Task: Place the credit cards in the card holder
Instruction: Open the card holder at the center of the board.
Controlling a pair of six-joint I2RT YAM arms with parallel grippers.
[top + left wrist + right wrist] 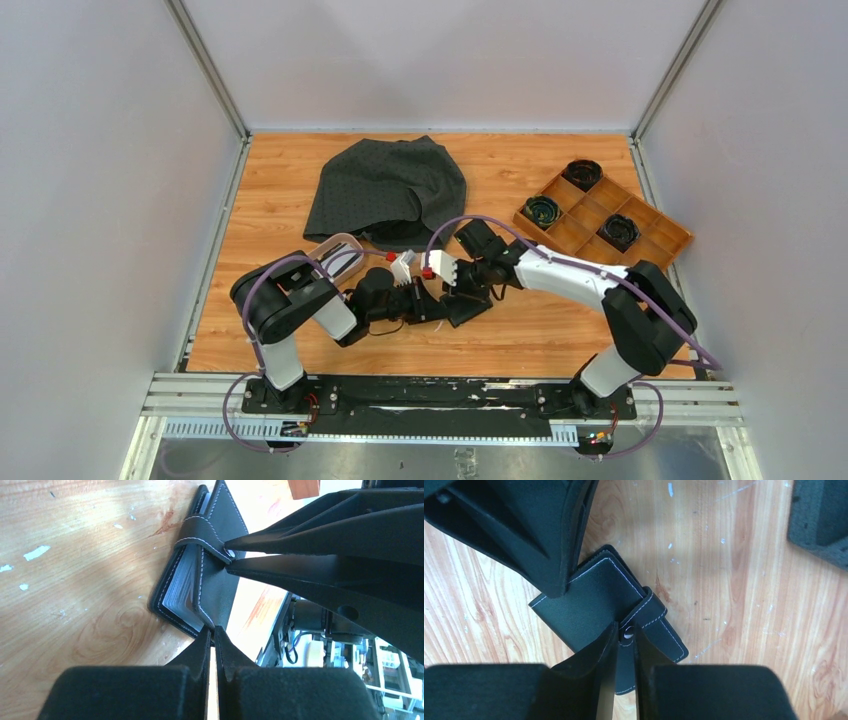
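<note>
Wood-grain table (540, 335) inside white-walled enclosure. Dark grey cloth (385, 190) heaped at back centre. Wooden compartment tray (655, 237) at back right, set at an angle; holds three round black items (541, 210), one per compartment. Pink oval dish (340, 237) at front left, partly hidden behind left arm. Black card holder (594, 605) at front centre, between both arms, near dish, well apart from tray. One cover flat on table, other tilted up; greyish-blue pocket edges (180, 587) showing between them. Stitched strap (200, 532) wrapped over open edge. Left gripper (212, 630): fingers drawn almost together, tips nipping corner of tilted cover. Right gripper (625, 630): closing on strap end, one fingertip either side of round snap (626, 636).
</note>
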